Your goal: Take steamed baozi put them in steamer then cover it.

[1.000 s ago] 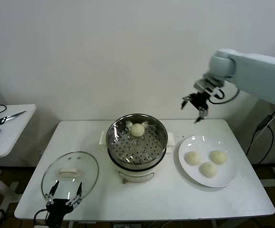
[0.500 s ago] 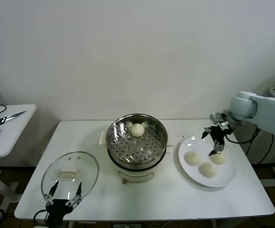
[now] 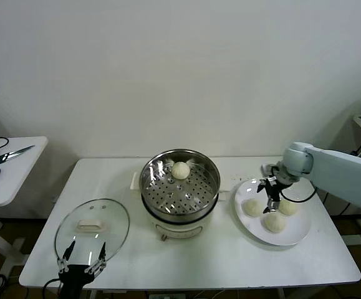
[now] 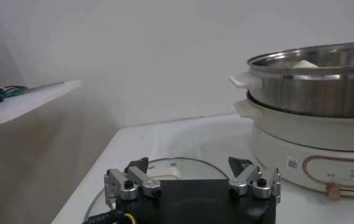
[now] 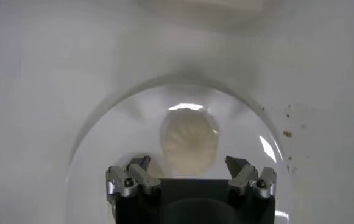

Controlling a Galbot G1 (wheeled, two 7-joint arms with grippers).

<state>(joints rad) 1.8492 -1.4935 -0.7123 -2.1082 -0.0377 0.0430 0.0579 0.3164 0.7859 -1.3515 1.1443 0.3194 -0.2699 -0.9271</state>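
While right gripper (image 3: pixel 270 200) hangs spread over plate (image 3: pixel 298 235) baozi (image 5: pixel 189 141) | step: second pick | next: lower, pinch

Shiny steel steamer (image 3: pixel 180 187), clear glass cover (image 3: pixel 91 229), matt doughy baozi (image 3: pixel 180 170), glossy plate (image 3: pixel 295 233)
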